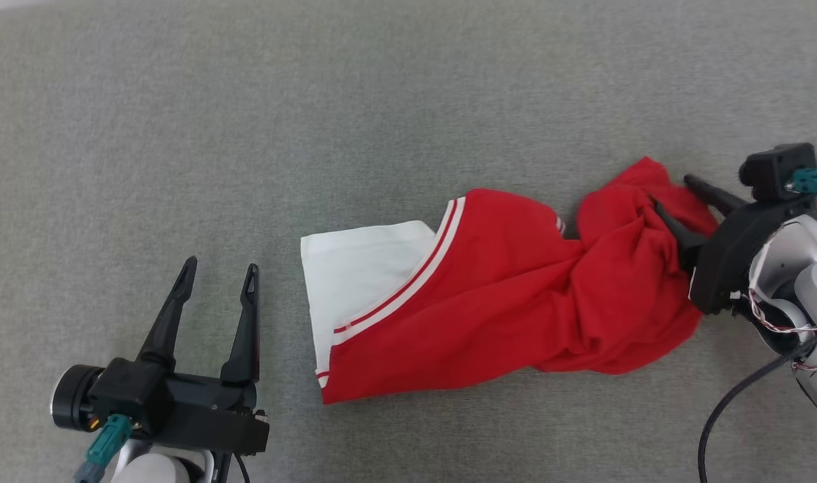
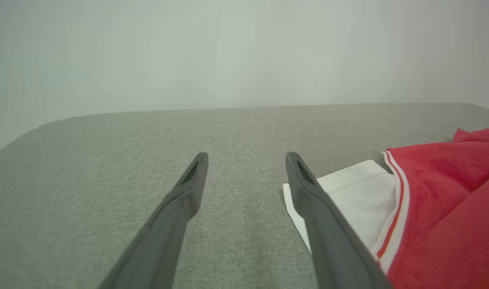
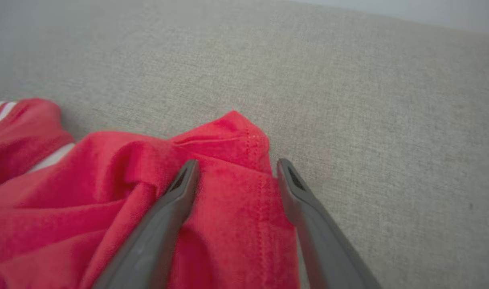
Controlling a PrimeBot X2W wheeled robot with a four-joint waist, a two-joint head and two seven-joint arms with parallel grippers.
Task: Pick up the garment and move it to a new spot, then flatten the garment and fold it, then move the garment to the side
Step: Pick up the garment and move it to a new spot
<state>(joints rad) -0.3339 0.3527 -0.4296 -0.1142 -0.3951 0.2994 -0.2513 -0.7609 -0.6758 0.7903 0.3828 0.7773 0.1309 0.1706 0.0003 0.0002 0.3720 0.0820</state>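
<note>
The garment [image 1: 502, 302] is red with a white panel and red-and-white striped trim, lying crumpled on the grey fabric surface right of centre. My right gripper [image 1: 670, 191] is open at its bunched right end, fingers straddling a red fold [image 3: 236, 188] near the hem corner. My left gripper [image 1: 219, 270] stands open over bare surface, left of the garment's white edge [image 2: 349, 192], holding nothing.
The grey woven surface [image 1: 314, 121] stretches wide on all sides of the garment. Its far edge meets a pale wall [image 2: 244, 52] in the left wrist view. A black cable [image 1: 724, 409] hangs by my right arm.
</note>
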